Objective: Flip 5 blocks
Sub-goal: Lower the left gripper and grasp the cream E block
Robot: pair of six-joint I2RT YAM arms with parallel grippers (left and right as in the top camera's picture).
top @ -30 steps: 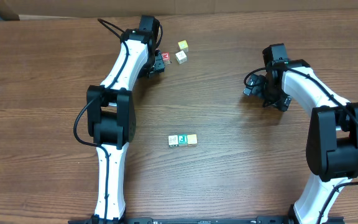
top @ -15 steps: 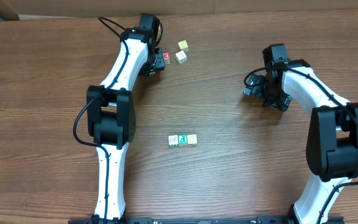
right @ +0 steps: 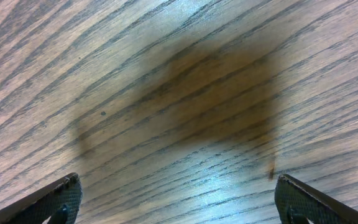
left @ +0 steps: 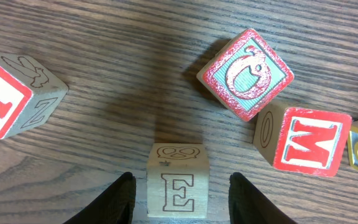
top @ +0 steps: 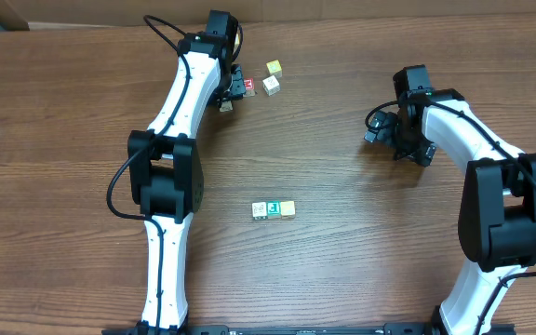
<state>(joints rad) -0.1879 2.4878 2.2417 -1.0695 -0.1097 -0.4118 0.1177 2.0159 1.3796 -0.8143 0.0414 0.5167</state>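
Item: pale wooden cube lettered "E" (left: 178, 186), resting on wood-grain surface (left: 104, 93), between left fingers (left: 114, 205), parted and clear of both its sides; right fingers (right: 51, 202) spread wide above bare wood.

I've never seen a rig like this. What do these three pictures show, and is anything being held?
These are two white robot arms, left and right, at a wooden table, each ending in a two-finger claw. The wide picture looks down from above; the other two come from a camera on each wrist, aimed at that arm's claw. Small wooden alphabet blocks lie on the table: a cluster at the far side and a row of three near the middle. The left claw stands open around a pale block marked E, with a gap on each side, so nothing is gripped. The right claw is wide open above bare wood, holding nothing.
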